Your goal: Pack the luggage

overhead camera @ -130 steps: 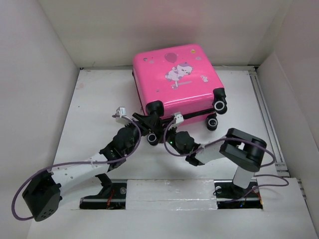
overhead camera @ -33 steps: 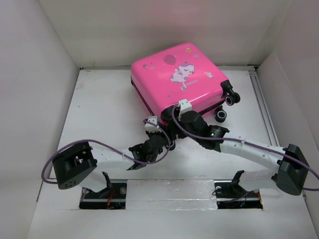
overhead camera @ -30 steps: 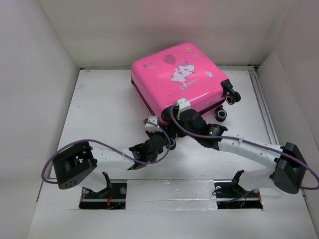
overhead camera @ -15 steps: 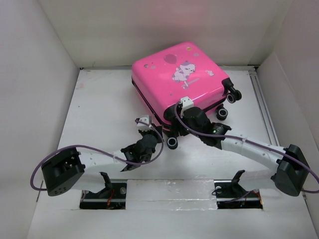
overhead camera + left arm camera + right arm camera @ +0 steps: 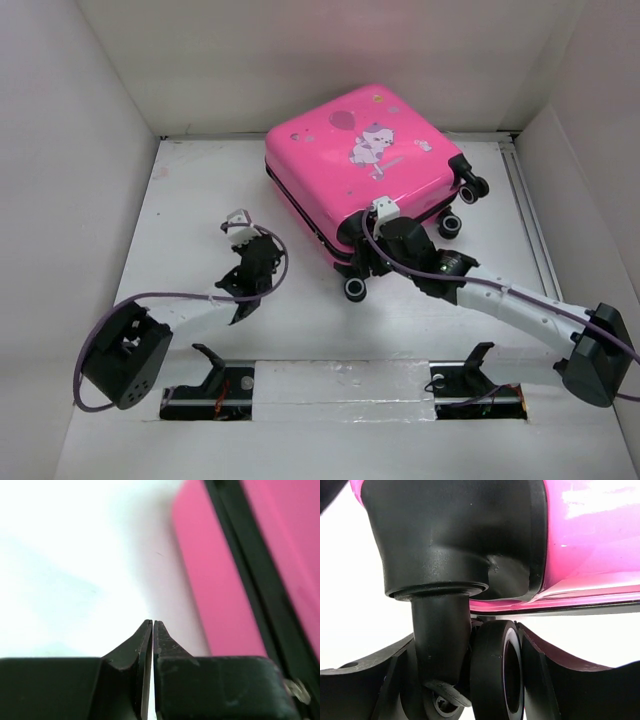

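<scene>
White walls enclose a white counter (image 5: 190,190) on three sides. The luggage (image 5: 350,150), a glossy pink hard-shell case with a cartoon animal and balloon print, lies closed and flat in the upper centre of the overhead view. Its printed face is up, and it is turned at an angle to the counter edges. Two black wheels (image 5: 462,203) project from its right corner. The right gripper (image 5: 470,635) reaches from the lower right to the near corner of the luggage. In the right wrist view its jaws are grasping the caster wheel (image 5: 495,675) and its stem, one finger on each side, directly beneath the black corner housing. The left gripper (image 5: 152,622) sits left of the luggage, not touching it. Its jaws are clenched tip to tip with nothing between them, above bare counter. The pink side wall and black zip seam fill the right of the left wrist view.
</scene>
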Robot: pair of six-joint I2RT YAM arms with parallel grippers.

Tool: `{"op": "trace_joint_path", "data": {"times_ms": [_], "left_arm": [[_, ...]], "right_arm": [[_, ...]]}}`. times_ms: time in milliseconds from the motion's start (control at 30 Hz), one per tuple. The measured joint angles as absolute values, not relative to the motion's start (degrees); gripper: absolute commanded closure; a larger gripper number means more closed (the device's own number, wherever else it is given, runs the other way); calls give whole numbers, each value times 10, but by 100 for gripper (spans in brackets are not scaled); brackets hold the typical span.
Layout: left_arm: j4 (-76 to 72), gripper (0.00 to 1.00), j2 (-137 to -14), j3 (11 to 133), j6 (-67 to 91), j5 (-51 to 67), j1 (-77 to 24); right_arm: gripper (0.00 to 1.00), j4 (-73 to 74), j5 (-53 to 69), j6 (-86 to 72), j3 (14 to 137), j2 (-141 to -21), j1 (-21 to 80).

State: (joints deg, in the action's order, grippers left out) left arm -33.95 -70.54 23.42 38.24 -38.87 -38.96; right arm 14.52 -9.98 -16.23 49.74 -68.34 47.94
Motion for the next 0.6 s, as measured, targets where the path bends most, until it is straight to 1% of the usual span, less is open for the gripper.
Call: {"op": "trace_joint_path", "data": {"times_ms": [67, 133, 167, 233, 267, 300, 400, 433, 467, 500, 600], "left_arm": [[-330, 100, -705, 234, 389, -380, -350], [-314, 100, -705, 236, 399, -368, -331], [-305, 89, -702, 236, 404, -360, -328], [-286, 64, -685, 236, 413, -338, -326], [-279, 54, -673, 236, 416, -326, -326], [-274, 39, -656, 236, 422, -312, -326], [-254, 28, -590, 236, 429, -273, -327], [-244, 26, -562, 236, 430, -266, -330], [-232, 16, -535, 236, 431, -260, -332], [-218, 1, -507, 237, 431, -257, -334], [-167, 1, -427, 251, 438, -253, -337]], "right_arm": [[100, 148, -100, -162, 497, -682, 480], [100, 148, -97, -162, 497, -682, 482], [100, 148, -97, -162, 497, -682, 484], [100, 148, -97, -162, 497, -682, 489], [100, 148, -97, -162, 496, -683, 492], [100, 146, -98, -162, 497, -684, 495], [100, 139, -105, -162, 497, -689, 510], [100, 135, -108, -163, 497, -690, 518], [100, 131, -110, -163, 497, -691, 527], [100, 129, -113, -164, 497, -692, 537], [100, 123, -123, -173, 497, -698, 571]]}}
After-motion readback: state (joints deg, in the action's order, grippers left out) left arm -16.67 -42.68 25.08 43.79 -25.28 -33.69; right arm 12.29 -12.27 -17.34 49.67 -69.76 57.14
